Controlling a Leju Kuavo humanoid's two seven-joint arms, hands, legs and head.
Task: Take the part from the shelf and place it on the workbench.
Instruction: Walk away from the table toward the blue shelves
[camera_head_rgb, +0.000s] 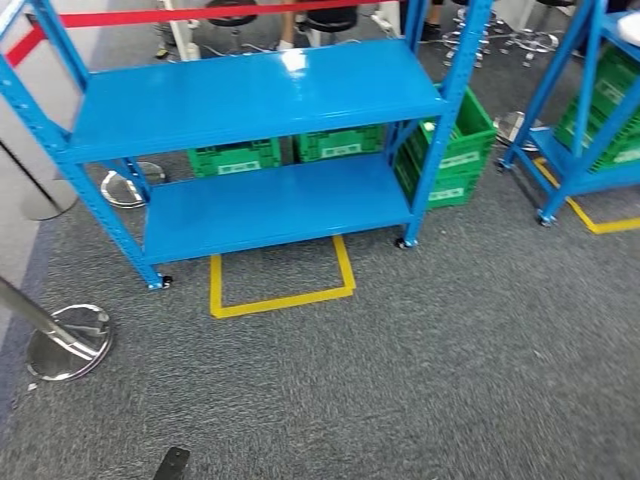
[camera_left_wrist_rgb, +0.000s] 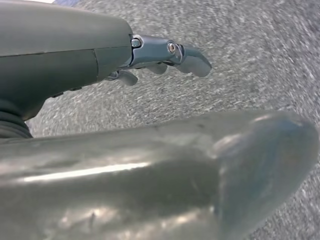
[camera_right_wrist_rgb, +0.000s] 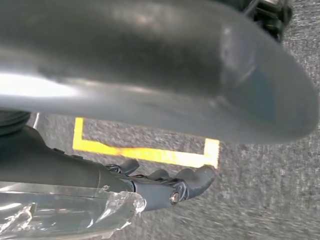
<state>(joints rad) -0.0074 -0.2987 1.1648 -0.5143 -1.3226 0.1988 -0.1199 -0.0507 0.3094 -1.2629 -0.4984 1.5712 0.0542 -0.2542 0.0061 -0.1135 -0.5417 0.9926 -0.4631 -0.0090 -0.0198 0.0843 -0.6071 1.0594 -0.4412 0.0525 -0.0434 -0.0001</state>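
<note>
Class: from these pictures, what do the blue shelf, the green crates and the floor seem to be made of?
Blue shelf: likely painted metal; glossy, reflecting light.
Green crates: probably moulded plastic, with latticed walls.
Floor: grey carpet, matt and speckled.

**Blue shelf on grey carpet; clear plastic by the right hand**

The shelf (camera_head_rgb: 249, 95) is a blue metal rack with two glossy flat boards, one above the other. It stands upright on small feet, just behind a yellow tape outline. In the right wrist view, a crinkled piece of clear plastic (camera_right_wrist_rgb: 68, 212) lies against the right hand (camera_right_wrist_rgb: 162, 187). Whether the hand grips it is unclear.
</note>
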